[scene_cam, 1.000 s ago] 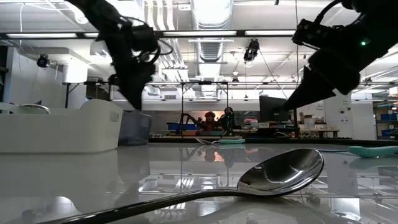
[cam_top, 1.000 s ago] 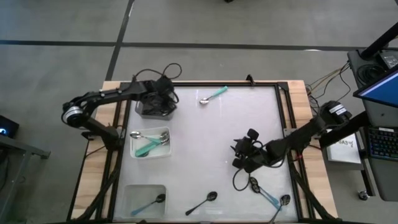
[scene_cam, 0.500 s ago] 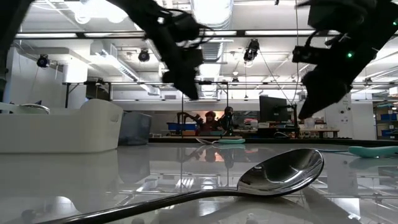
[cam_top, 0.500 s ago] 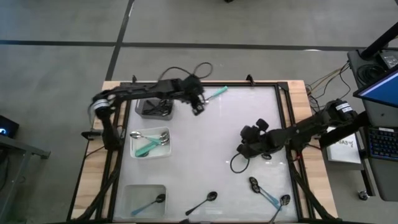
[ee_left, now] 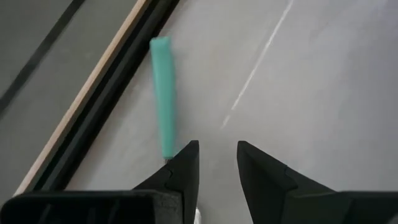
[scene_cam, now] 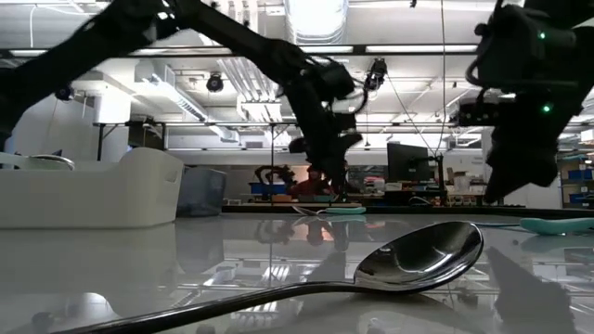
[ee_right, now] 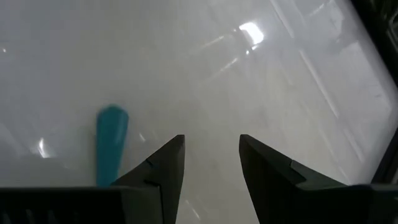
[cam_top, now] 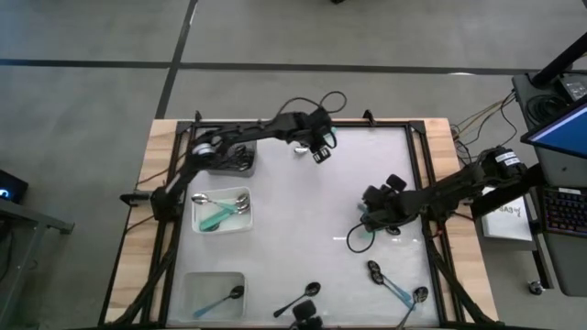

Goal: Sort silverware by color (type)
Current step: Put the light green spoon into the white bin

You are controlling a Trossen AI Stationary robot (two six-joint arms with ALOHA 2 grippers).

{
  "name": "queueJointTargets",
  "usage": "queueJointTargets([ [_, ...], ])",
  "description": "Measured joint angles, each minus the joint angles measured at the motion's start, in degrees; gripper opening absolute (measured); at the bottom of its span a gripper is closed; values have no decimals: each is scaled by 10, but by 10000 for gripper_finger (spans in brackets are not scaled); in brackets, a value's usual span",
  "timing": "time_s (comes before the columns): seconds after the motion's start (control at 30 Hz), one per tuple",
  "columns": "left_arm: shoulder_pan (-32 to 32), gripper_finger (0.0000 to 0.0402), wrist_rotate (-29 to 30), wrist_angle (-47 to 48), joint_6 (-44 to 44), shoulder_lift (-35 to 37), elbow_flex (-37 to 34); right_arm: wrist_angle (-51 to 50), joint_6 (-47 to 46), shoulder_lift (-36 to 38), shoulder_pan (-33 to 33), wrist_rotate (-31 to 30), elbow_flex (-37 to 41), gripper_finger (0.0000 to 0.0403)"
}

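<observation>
A spoon with a silver bowl and teal handle (cam_top: 306, 145) lies flat at the table's far edge. My left gripper (cam_top: 320, 153) hovers open over it. In the left wrist view the teal handle (ee_left: 163, 93) lies just beside one fingertip of my left gripper (ee_left: 214, 152), not between the two. My right gripper (cam_top: 370, 218) hangs open above the table right of centre. In its wrist view, a teal handle end (ee_right: 111, 144) lies beside my right gripper (ee_right: 211, 146). Three spoons (cam_top: 396, 288) lie at the near right. A black spoon (cam_top: 300, 298) lies at the near edge.
A grey bin (cam_top: 229, 160) stands at the far left. Nearer on the left, a white bin (cam_top: 222, 211) holds teal-handled spoons. A clear bin (cam_top: 213, 293) at the near left holds one spoon. A dark frame rail (cam_top: 367, 123) runs along the far edge. A cable loop (cam_top: 353, 240) hangs under my right arm.
My left gripper has swept from over the grey bin toward the table's right along the far edge, sinking a little, and now stands over the teal-handled spoon. My right gripper has drawn back a little toward the right edge and tipped further downward. No spoon has moved.
</observation>
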State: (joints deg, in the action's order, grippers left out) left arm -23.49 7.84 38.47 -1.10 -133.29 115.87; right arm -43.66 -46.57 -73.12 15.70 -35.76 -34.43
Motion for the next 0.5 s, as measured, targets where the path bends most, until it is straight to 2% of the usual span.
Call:
queueJointTargets([
  [0.13,-2,91,62,72,10,-71,102,0,-9,0,0,5,18,146],
  [0.23,-8,91,64,125,7,-117,185,1,-22,0,0,19,29,146],
  [0.27,-10,91,64,128,4,-127,194,1,-27,0,0,21,32,146],
  [0.33,-16,91,32,114,-2,-120,168,2,-30,0,0,29,38,146],
  [0.5,-22,91,18,105,-52,-105,151,2,-29,0,0,35,44,146],
])
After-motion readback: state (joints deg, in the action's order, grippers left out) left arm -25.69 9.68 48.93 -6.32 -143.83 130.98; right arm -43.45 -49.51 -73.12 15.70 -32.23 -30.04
